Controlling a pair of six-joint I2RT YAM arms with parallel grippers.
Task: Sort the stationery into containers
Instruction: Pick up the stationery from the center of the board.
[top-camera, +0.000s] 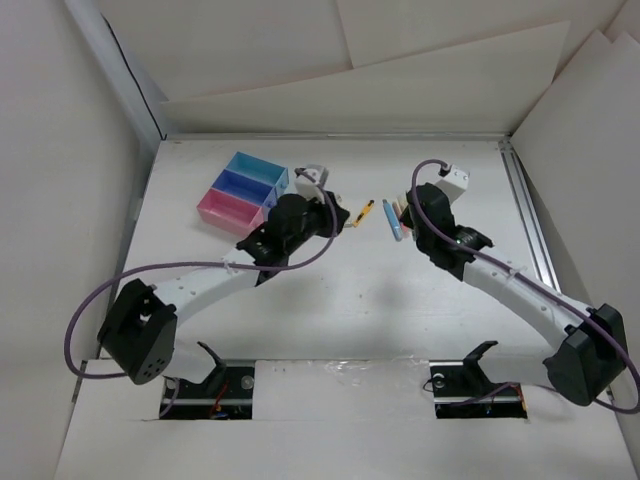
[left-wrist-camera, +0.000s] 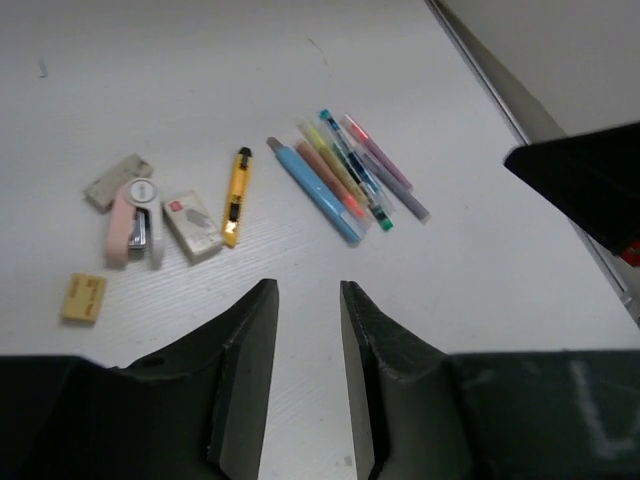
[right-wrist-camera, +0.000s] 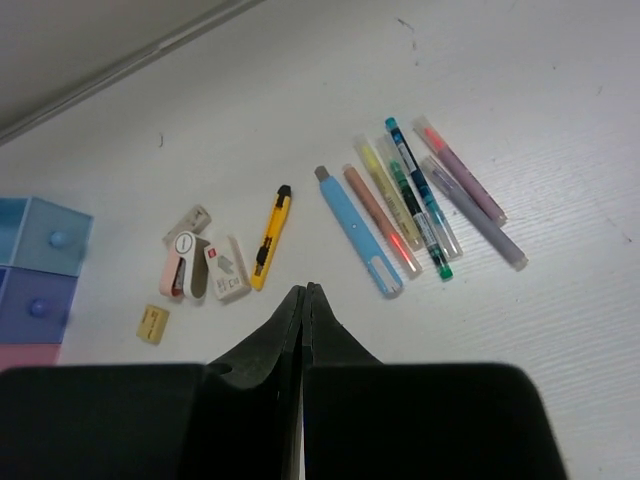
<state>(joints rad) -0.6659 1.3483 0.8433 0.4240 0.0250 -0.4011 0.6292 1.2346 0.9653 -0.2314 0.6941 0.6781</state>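
The stationery lies between the two arms: a yellow cutter (left-wrist-camera: 236, 196), a light-blue pen (left-wrist-camera: 318, 194), several slim pens (left-wrist-camera: 370, 170) including a pink one, a pink and white stapler-like piece (left-wrist-camera: 133, 222), a white eraser box (left-wrist-camera: 192, 226), a grey eraser (left-wrist-camera: 118, 180) and a small yellow eraser (left-wrist-camera: 83, 297). My left gripper (left-wrist-camera: 305, 290) is open and empty above bare table, near side of the items. My right gripper (right-wrist-camera: 303, 290) is shut and empty, just short of the cutter (right-wrist-camera: 271, 236) and blue pen (right-wrist-camera: 360, 231). The joined bins, light blue (top-camera: 258, 170), blue-violet (top-camera: 245, 187) and pink (top-camera: 228, 210), stand at the back left.
White walls enclose the table, with a metal rail (top-camera: 528, 220) along the right side. The right arm's dark body (left-wrist-camera: 590, 185) shows at the right of the left wrist view. The bins' edge (right-wrist-camera: 40, 270) shows at the left of the right wrist view.
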